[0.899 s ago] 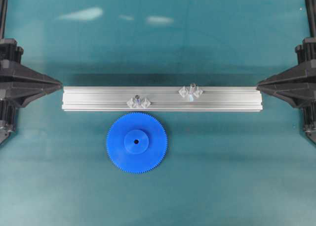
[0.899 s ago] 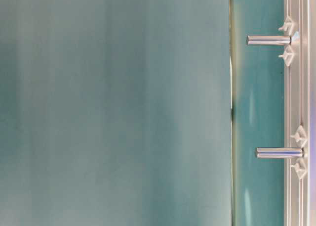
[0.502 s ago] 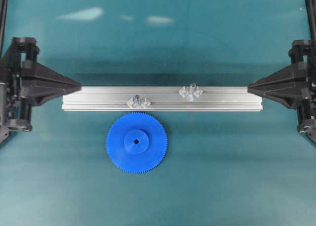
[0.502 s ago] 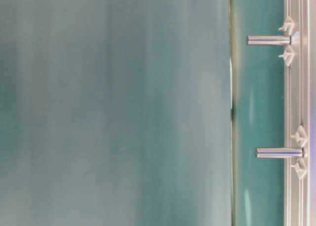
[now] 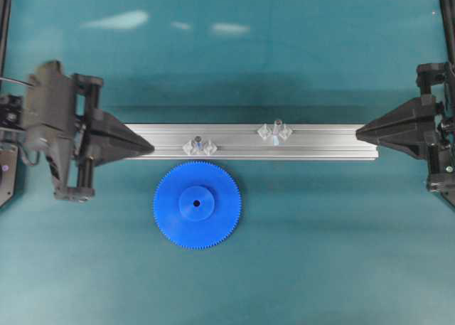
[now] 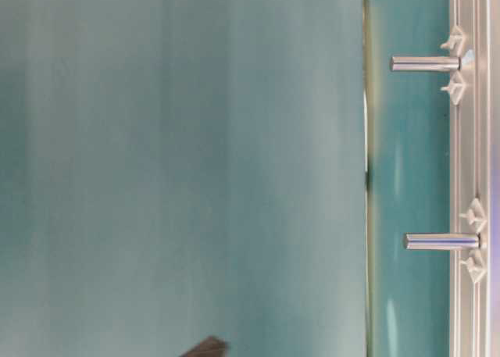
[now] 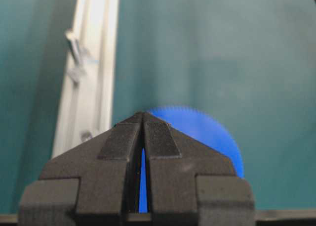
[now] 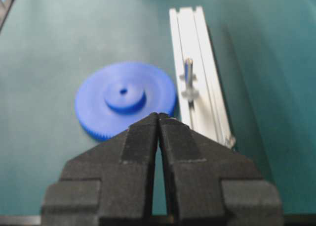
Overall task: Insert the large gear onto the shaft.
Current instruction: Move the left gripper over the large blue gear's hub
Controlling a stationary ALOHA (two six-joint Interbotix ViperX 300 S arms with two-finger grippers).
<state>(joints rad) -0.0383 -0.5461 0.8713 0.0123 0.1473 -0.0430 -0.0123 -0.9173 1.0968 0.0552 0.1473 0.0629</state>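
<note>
The toothed blue plastic gear [image 5: 197, 205] is laid flat beside the grooved rail [image 5: 313, 141]; shiny pins [image 6: 426, 63] are seen full-length only at table level; both black fingers [image 7: 143, 118] [image 8: 158, 116] are clenched empty.

Matte black end effector [image 5: 146, 145] with wedge-shaped fingers [image 7: 123, 142].

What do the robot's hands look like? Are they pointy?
Yes! Each tool is matte black plastic. From above, the left tool and the right tool look like pointy wedges. Close up, each is two blocky fingers with flat rubbery-looking pads near the tips. Behind the left one sits a chunky black body with a thin dark cable.
</note>
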